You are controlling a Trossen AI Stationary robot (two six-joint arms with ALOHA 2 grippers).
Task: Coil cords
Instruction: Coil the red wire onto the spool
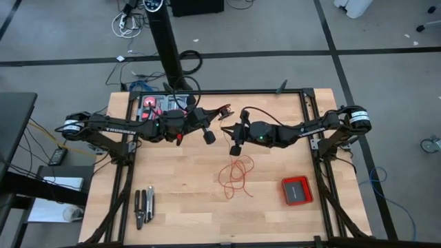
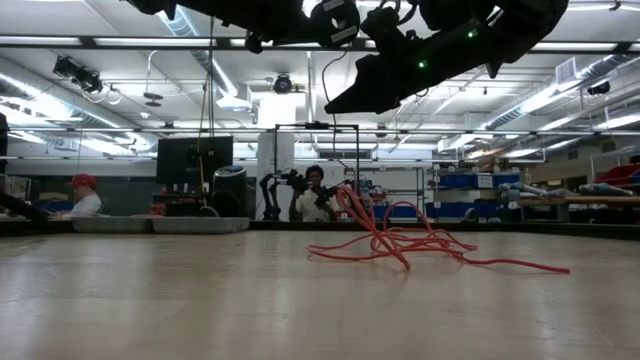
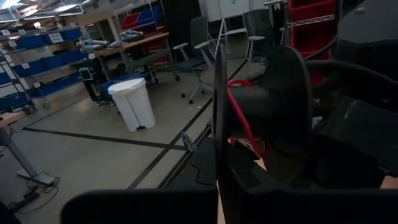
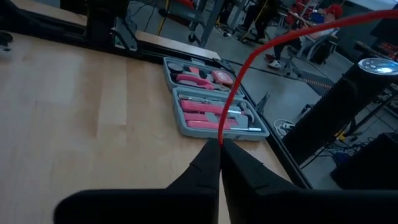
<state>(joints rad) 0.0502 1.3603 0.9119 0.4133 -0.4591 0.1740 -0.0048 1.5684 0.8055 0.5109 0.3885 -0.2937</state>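
Note:
The cord is one thin red wire. Part of it is wound on the hub of a small black spool [image 3: 267,112], which shows as a small red-brown spot [image 1: 224,113] above the table's far middle. My left gripper [image 1: 218,116] is shut at the spool. Just on the near side, my right gripper [image 4: 219,144] is shut on a strand of the wire [image 4: 231,99]. The rest of the wire lies in loose loops [image 1: 236,176] on the wooden table [image 1: 179,179], and in the low view a strand rises from those loops [image 2: 400,240] toward the grippers. My left gripper holds the black spool by one thin flange [image 3: 219,143], which runs edge-on down between the fingers. The gripper's own body hides the place of contact. The spool is lifted clear of the table, with red wire [image 3: 244,106] around its hub. My right gripper pinches a single strand of the red wire [image 4: 219,138] between its two fingertips [image 4: 205,163]. The fingers point nearly level toward the table's far left corner. From the tips the wire runs off in a slack curve through the air [image 4: 323,28], clear of the table.
An open grey tool case [image 1: 157,107] with pink tools lies at the far left corner. Pliers [image 1: 143,207] lie near the front left. A flat red box [image 1: 296,189] sits at the near right. Bare wood surrounds the loose loops.

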